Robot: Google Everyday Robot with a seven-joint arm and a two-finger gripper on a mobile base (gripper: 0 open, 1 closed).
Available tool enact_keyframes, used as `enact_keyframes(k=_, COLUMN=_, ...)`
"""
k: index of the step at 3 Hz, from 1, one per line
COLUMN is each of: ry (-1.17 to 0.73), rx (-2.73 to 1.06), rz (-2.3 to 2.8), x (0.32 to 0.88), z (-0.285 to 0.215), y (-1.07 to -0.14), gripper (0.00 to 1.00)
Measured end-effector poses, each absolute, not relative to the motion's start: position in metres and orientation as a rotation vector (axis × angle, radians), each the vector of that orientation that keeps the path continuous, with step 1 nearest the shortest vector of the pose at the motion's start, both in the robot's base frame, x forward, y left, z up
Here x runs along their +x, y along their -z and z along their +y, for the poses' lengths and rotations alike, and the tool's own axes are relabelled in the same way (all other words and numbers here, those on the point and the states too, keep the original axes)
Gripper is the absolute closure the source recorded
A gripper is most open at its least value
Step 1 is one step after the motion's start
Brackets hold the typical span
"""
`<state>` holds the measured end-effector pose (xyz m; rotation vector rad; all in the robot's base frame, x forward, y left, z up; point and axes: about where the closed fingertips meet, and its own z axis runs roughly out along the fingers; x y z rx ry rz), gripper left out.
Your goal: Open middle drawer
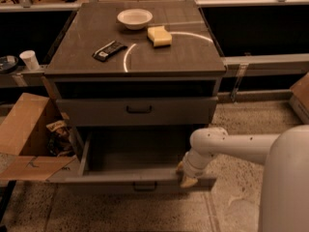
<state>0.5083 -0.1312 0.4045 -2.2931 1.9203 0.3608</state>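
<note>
The grey cabinet point(135, 62) has its top drawer point(137, 110) closed. Below it the middle drawer point(140, 181) is pulled far out, its inside dark and bare, with its small black handle point(145, 186) on the front. The lowest drawer is hidden under it. My gripper point(186, 175) hangs from the white arm point(231, 146) at the right end of the middle drawer's front edge, touching its top rim.
On the cabinet top lie a white bowl point(134, 18), a yellow sponge point(159, 36) and a dark snack bar point(109, 50). An open cardboard box point(26, 134) stands left of the cabinet. A white cup point(30, 60) sits on a ledge at far left. The floor is speckled.
</note>
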Motion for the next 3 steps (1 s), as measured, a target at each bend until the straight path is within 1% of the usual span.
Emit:
enact_keyframes(k=1, ry=-0.361, rx=-2.293, rz=1.92, x=0.508, z=-0.13, y=-0.404, gripper=0.97)
enact_keyframes(k=2, ry=-0.395, rx=-2.275, rz=1.924, x=0.47, z=-0.137, y=-0.403, gripper=1.0)
enact_keyframes(k=3, ry=-0.398, rx=-2.273, rz=1.925, x=0.469, z=-0.136, y=-0.403, gripper=0.82)
